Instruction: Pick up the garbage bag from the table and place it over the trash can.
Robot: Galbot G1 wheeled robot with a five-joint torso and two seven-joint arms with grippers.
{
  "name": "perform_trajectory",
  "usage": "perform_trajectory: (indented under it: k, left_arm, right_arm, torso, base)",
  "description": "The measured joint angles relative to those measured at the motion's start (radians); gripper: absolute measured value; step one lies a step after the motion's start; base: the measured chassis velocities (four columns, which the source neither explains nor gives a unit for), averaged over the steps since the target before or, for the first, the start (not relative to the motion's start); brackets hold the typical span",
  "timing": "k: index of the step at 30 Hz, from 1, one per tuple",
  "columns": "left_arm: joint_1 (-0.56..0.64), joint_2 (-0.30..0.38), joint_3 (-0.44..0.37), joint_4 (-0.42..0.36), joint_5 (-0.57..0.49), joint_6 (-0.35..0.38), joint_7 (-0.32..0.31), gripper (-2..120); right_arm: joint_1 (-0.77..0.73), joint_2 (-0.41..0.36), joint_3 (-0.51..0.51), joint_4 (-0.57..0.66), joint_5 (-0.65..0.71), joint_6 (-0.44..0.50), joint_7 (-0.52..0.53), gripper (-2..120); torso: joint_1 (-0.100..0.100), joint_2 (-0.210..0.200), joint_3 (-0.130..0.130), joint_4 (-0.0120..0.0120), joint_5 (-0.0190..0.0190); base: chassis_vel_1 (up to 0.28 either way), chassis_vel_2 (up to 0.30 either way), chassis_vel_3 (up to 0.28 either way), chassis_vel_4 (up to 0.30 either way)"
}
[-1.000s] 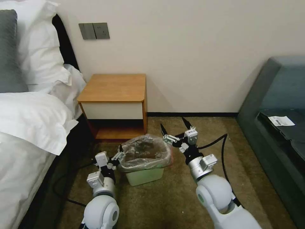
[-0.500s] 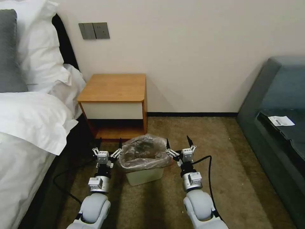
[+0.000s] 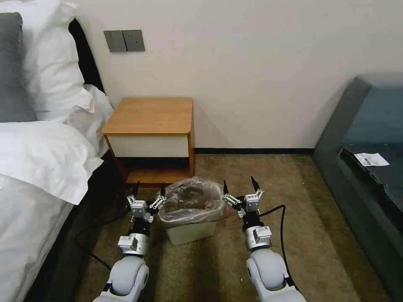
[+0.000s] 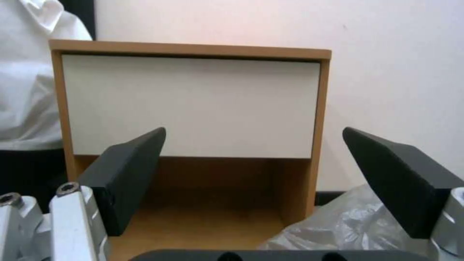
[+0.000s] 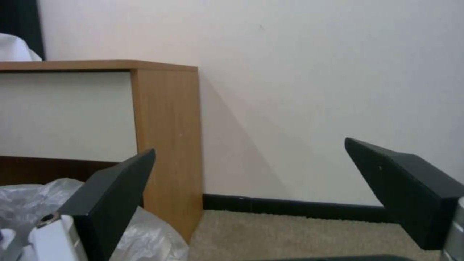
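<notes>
We see the thin, wrinkly transparent garbage bag (image 3: 191, 201) already draped over the small beige plastic trash can (image 3: 191, 232) — between our left gripper (image 3: 148, 192) and right gripper (image 3: 240, 187), both spread wide, empty. Placement looks finished; next we'd judge only pulling clear.

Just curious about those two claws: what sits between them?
In the head view, the trash can with the garbage bag over its rim sits between the open left gripper and open right gripper.
</notes>
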Motion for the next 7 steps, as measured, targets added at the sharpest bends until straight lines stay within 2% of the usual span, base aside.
perform_trajectory:
  k: [7]
  left_arm:
    - [0.0,0.0,0.0,0.0,0.0,0.002,-0.001,93]
  right_arm:
    - [0.0,-0.001,0.0,0.001,0.001,-0.002,-0.001,100]
  torso:
    - [0.0,0.0,0.0,0.0,0.0]
  base:
    - [0.0,0.0,0.0,0.0]
